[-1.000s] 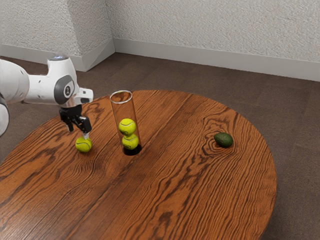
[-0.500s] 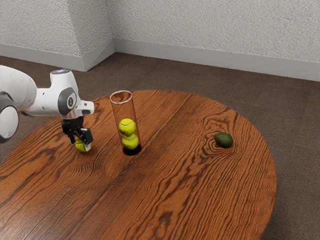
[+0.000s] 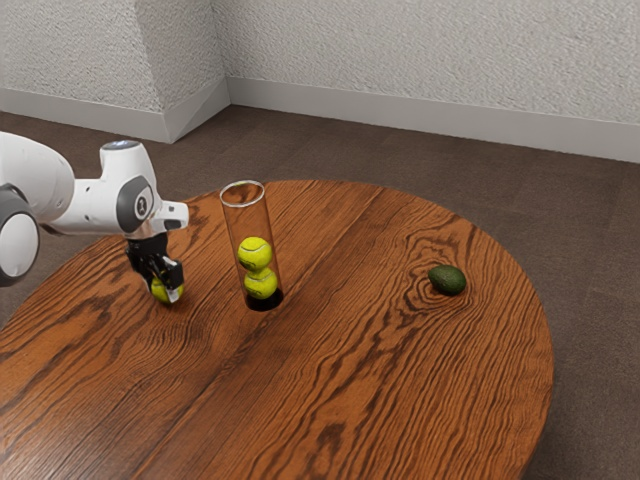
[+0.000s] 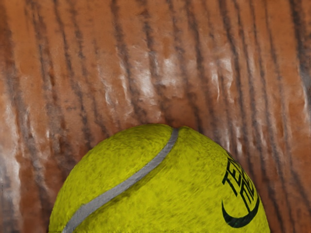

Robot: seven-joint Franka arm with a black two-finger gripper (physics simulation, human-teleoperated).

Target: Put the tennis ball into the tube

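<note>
The yellow-green tennis ball with a pale grey seam and black lettering is between the two fingers of the black claw, low at the table's surface. The claw is pinching this ball, with a finger against it on either side, and it reaches down from the white arm. In the wrist view the ball bulks large just under the hand, over the streaked wood grain.

Near the held ball, toward the exterior view's right and apart from the claw, the tall clear cylindrical tube with a pale rim and black base stands upright. Inside it are two more yellow-green balls, an upper one stacked on a lower one. The held ball is outside the tube. Well apart, farther to the exterior view's right, a dark green avocado lies on the round, reddish-brown wooden table.
</note>
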